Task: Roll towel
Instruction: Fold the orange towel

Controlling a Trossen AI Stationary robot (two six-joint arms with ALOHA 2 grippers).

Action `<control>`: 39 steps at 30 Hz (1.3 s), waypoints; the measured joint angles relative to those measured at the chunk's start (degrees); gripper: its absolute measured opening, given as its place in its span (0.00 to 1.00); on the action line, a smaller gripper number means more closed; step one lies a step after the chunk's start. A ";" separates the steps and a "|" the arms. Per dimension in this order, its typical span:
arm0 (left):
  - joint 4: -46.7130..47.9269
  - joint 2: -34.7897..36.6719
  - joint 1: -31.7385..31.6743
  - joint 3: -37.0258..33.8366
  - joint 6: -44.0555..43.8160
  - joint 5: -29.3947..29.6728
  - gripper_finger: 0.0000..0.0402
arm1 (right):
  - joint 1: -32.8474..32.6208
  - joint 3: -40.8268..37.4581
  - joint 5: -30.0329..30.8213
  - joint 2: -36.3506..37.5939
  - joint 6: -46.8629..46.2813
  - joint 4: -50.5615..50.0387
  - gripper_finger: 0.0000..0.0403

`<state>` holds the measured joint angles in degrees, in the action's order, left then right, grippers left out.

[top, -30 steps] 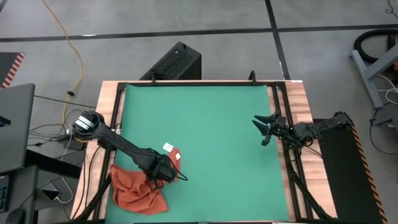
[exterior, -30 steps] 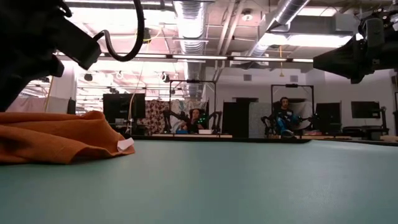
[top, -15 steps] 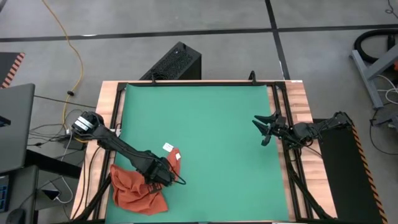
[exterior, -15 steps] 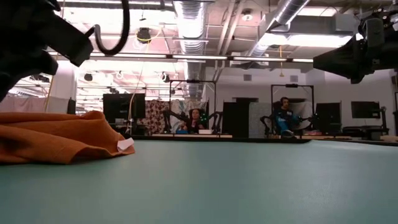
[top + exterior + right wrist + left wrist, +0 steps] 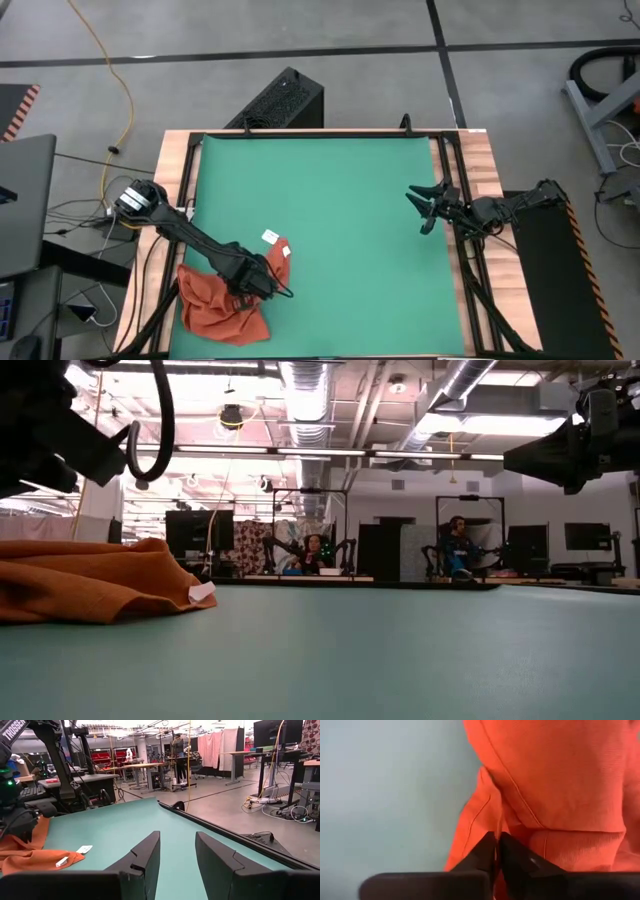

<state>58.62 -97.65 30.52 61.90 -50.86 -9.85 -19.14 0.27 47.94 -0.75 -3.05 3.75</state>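
The orange-red towel (image 5: 212,302) lies crumpled at the near left of the green mat (image 5: 340,190), its white tag (image 5: 202,593) on the mat at its right end. In the low view the towel (image 5: 90,580) is a low heap. My left gripper (image 5: 262,283) points down at the towel's right part, fingers shut, and the wrist view shows the tips (image 5: 496,840) meeting on the cloth. My right gripper (image 5: 425,208) waits open and level at the mat's right edge, nothing between its fingers (image 5: 145,852). My left gripper comes from above, pointing down, and its two fingers are closed together on a folded edge of the towel (image 5: 490,815) at the cloth's right side. How many layers lie between the tips is hidden by the fingers. The towel lies slack on the mat.
A small white slip (image 5: 270,237) lies on the mat just beyond the towel. Wooden borders and black rails (image 5: 448,170) frame the mat. The mat's middle and far part show only green surface. People sit in the room behind the table.
My left gripper has shut its fingers on the towel's right part. The towel has kept its shape and place.
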 joint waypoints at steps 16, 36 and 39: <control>22.21 0.04 -2.90 30.08 15.75 39.95 0.00 | 0.00 0.00 -1.57 0.00 -10.18 1.26 0.37; 14.00 0.11 -9.43 54.97 48.69 51.72 0.00 | 0.13 0.15 -11.54 -23.63 -3.44 20.61 0.37; 12.53 0.09 -10.83 55.11 51.67 51.70 0.00 | 0.22 2.65 -12.33 -33.21 1.28 25.93 0.37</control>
<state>71.16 -97.56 19.69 117.01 0.80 41.85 -18.92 2.92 35.62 -33.96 -1.76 29.68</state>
